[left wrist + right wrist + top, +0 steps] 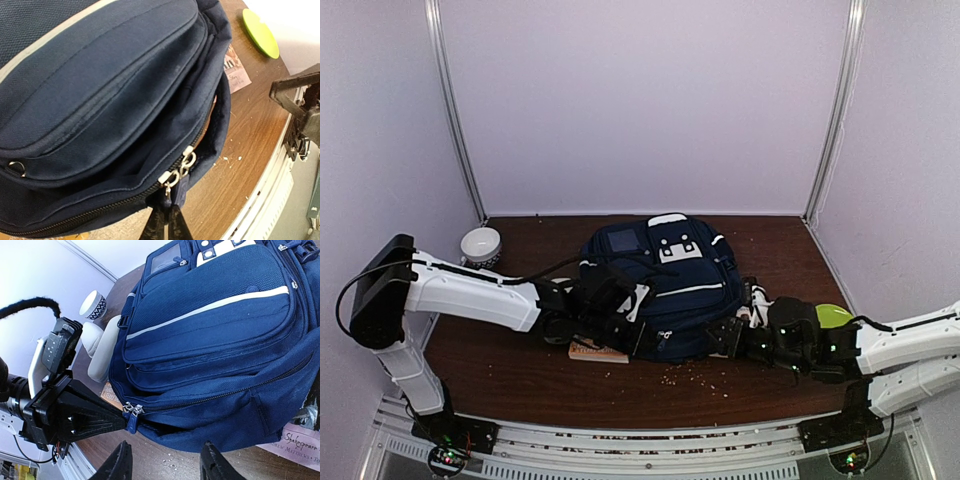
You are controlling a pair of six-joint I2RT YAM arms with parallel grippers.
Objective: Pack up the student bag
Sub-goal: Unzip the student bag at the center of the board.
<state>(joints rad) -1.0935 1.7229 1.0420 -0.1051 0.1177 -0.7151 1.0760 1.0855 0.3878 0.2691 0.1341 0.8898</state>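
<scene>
student bag (pixel 665 290) lay flat on the bench (pixel 520 375), long axis near-to-far; zip pulls (pixel 172 176) on its near edge | left gripper (pixel 166 227) nearer; clamped, apparently on those pulls | right gripper (pixel 167 462) apart, empty, just beside the bag's near side

Left arm (pixel 470 290): white shell links, black joint housings, a large black block at its outer end, and a black sleeved cable (pixel 30 304) looping off it. Right arm (pixel 910 345): matching white shells, black joints with small green lights. Left hand (pixel 123 416): black, wedge-shaped, with triangular cut-outs. Right hand (pixel 167 465): two black tapered fingers (pixel 119 464). Bases (pixel 455 440): black plates, green and red lights.
</scene>
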